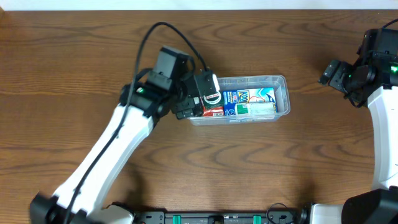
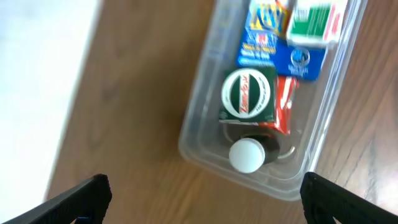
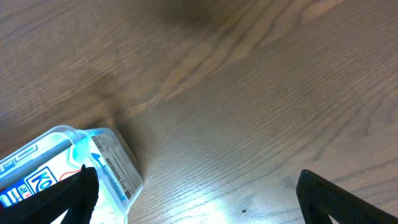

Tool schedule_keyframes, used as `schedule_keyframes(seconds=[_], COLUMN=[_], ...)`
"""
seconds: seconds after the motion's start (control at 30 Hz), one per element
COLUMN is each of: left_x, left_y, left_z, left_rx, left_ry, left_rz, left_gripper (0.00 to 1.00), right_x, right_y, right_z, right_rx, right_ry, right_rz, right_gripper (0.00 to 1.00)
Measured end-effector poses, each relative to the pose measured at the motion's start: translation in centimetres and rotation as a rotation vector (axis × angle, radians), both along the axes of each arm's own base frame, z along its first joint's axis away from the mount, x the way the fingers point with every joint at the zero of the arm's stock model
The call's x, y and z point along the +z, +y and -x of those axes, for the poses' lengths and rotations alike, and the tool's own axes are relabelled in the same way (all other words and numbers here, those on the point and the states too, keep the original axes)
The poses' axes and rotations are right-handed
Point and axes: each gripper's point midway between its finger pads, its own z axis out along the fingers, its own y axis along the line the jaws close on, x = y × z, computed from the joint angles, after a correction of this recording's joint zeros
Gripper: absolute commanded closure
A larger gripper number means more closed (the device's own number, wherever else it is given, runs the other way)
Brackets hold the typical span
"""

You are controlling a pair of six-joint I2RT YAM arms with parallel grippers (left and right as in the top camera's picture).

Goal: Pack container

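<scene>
Several small packs already lie inside the container (image 1: 273, 79), which sits mid-desk (image 1: 74, 56): a blue-and-white carton (image 1: 247, 96), a green-and-white box (image 1: 256, 109), a red box (image 1: 214, 112), a dark green box (image 2: 249, 93) and what may be a white-capped bottle (image 2: 247, 155). The left pincer (image 2: 202, 196) hangs spread and empty over its left end; the right pincer (image 3: 196, 190) is spread, empty, well apart. With nothing loose in view, packing looks nearly done
</scene>
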Motion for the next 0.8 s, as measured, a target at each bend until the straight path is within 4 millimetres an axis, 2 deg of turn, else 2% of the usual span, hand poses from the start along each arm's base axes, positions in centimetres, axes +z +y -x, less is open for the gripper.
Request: schedule_keyframes(seconds=[0.17,0.3,0.4,0.6,0.8], left_x=[6.2,11.3,13.7,16.1,17.3], left_y=[1.2,3.0,4.3,6.1,6.7], left_z=[2.4,6.4,9.3,13.0,14.4], left_rx=[0.157,0.389,0.505,0.590,0.599], left_ry=[-0.055,0.006,0.058,0.089,0.080], left_rz=[0.200,0.498,0.670,0.850,0.920], left_gripper=[0.02,0.02,0.02,0.02,0.02], right_x=[0.0,0.0,0.0,0.0,0.0], right_y=[0.0,0.0,0.0,0.0,0.0], right_z=[0.0,0.0,0.0,0.0,0.0], right_rx=[0.000,0.000,0.000,0.000,0.000], right_ry=[0.000,0.000,0.000,0.000,0.000], right_rz=[0.000,0.000,0.000,0.000,0.000], right_gripper=[0.01,0.01,0.01,0.01,0.01])
